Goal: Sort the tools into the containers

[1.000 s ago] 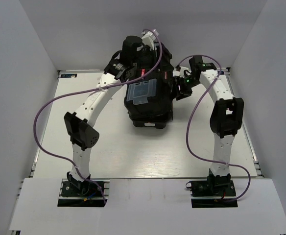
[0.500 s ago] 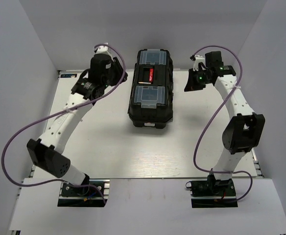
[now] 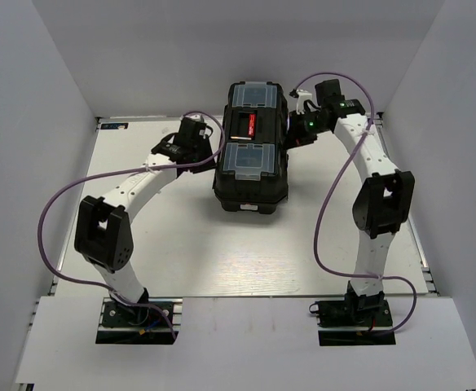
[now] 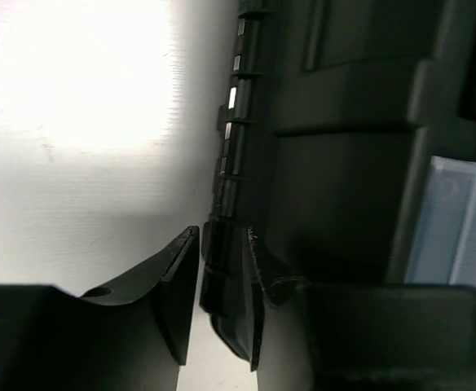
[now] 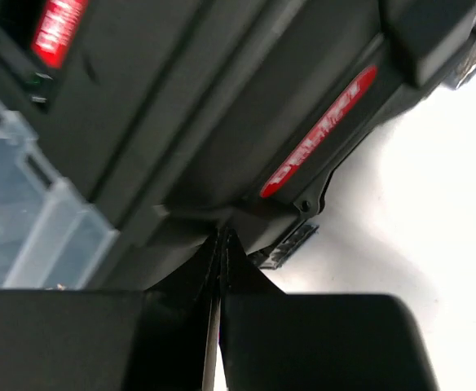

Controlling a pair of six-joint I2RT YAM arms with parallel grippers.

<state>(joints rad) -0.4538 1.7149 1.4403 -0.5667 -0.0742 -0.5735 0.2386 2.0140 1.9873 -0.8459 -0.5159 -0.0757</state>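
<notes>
1. Just ahead of my left gripper [image 4: 221,233], whose jaws stand slightly apart and empty, is the toolbox [image 3: 250,195], its left wall
2. My right gripper [image 5: 220,238] has its jaws pressed together, empty, against the box's right side
3. Lid down, no tools showing on the table [image 3: 222,244]; I judge the sorting finished

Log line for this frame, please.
large black plastic toolbox: closed, no tools visible | left gripper: slightly open, by its left wall | right gripper: shut, by its right wall
</notes>
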